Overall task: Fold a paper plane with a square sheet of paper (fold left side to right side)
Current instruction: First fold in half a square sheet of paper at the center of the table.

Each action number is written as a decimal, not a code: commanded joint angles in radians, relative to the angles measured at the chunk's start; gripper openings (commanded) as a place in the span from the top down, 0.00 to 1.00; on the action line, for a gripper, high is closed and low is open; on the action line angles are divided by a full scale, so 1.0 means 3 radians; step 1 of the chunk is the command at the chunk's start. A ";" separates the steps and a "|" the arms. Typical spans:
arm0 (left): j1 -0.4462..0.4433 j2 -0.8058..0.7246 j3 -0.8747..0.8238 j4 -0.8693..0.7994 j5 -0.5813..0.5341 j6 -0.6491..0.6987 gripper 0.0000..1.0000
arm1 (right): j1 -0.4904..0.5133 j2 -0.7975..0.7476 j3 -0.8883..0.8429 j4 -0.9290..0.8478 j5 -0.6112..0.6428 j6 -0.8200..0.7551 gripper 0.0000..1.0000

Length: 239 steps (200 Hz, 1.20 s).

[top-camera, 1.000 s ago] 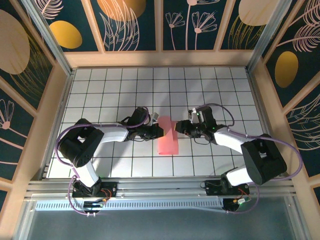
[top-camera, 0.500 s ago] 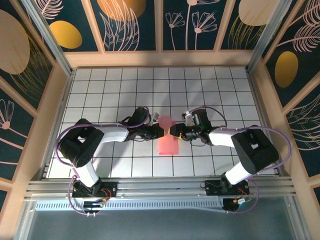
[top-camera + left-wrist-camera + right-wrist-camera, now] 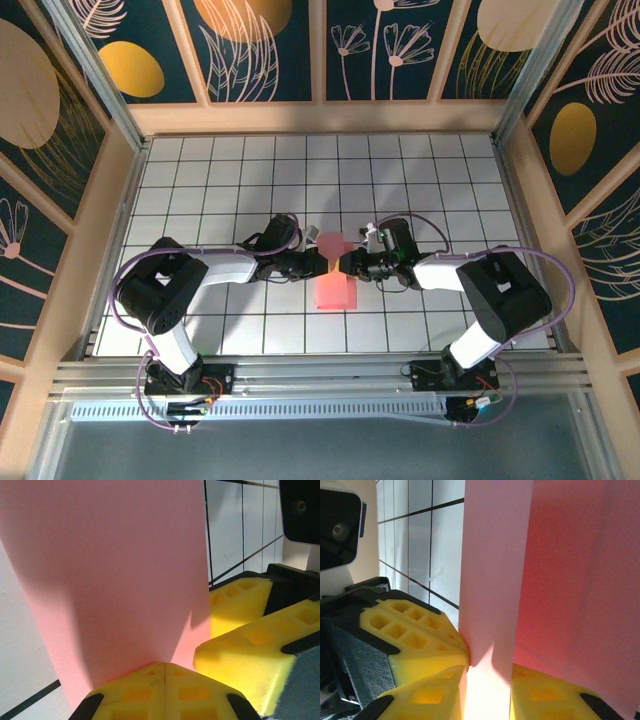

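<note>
Okay, I see square sheet of paper [image 3: 335, 290] mid-table [image 3: 200, 170], folded narrow. Near part lies flat on tiles, far part stands raised between both grippers. Left gripper [image 3: 322, 263] pinches paper's left edge, yellow pads [image 3: 135, 692] pressed together on it. Right gripper [image 3: 346, 265] sits at opposite edge, just beside left one. Paper runs between its pads [image 3: 422, 697]. I cannot tell whether they clamp it.

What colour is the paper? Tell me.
The paper is plain salmon pink, clearest in the left wrist view.
</note>
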State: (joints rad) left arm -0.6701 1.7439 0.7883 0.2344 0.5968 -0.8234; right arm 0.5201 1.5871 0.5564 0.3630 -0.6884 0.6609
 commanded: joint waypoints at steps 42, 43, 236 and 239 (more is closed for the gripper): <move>-0.0019 -0.0023 0.0098 -0.0086 0.0002 0.0046 0.94 | 0.0025 0.0006 0.0085 -0.0191 0.0135 -0.0083 0.93; -0.0020 -0.0024 0.0098 -0.0086 0.0001 0.0046 0.94 | 0.0025 0.0006 0.0085 -0.0191 0.0135 -0.0083 0.93; -0.0025 -0.0311 0.0092 -0.0577 -0.0682 0.0151 0.49 | 0.0025 0.0105 0.0145 -0.0406 0.0316 -0.0076 0.98; -0.0026 -0.0303 0.0096 -0.0577 -0.0676 0.0152 0.49 | 0.0025 0.0107 0.0145 -0.0407 0.0316 -0.0076 0.98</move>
State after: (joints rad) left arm -0.6701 1.6176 0.7971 0.0963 0.3843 -0.7895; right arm 0.5201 1.6066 0.5762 0.2615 -0.6109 0.6422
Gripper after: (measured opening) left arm 0.506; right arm 0.054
